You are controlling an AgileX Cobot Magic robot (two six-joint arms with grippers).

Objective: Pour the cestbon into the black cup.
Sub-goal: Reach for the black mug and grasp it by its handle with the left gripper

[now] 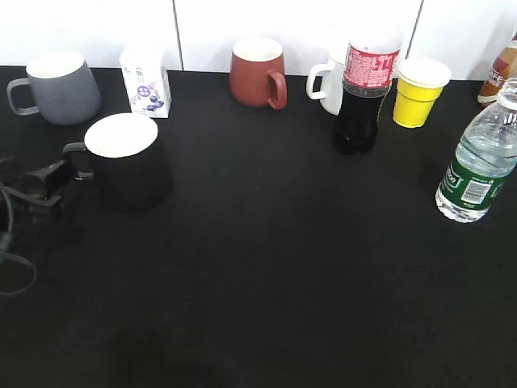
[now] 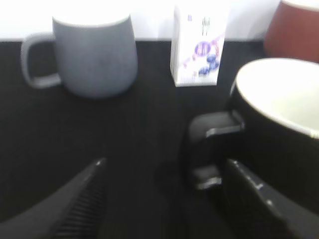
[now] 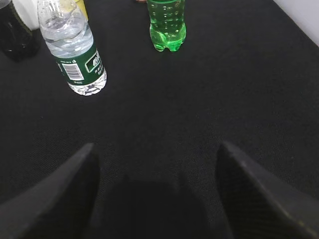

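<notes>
The black cup (image 1: 129,174), white inside, stands at the left of the black table with its handle pointing left. My left gripper (image 1: 56,174) is open at that handle. In the left wrist view the handle (image 2: 209,149) lies between the open fingers (image 2: 164,167), close to the right finger, with the black cup (image 2: 279,144) at the right. The cestbon (image 1: 478,158), a clear bottle with a green label, stands upright at the far right. My right gripper (image 3: 155,149) is open and empty, well short of the cestbon (image 3: 75,50). The right gripper is out of the exterior view.
Along the back stand a grey mug (image 1: 60,89), a small carton (image 1: 145,81), a brick-red mug (image 1: 257,73), a white mug (image 1: 329,81), a cola bottle (image 1: 363,89), a yellow cup (image 1: 420,93) and a brown bottle (image 1: 501,73). A green bottle (image 3: 167,25) stands beyond the cestbon.
</notes>
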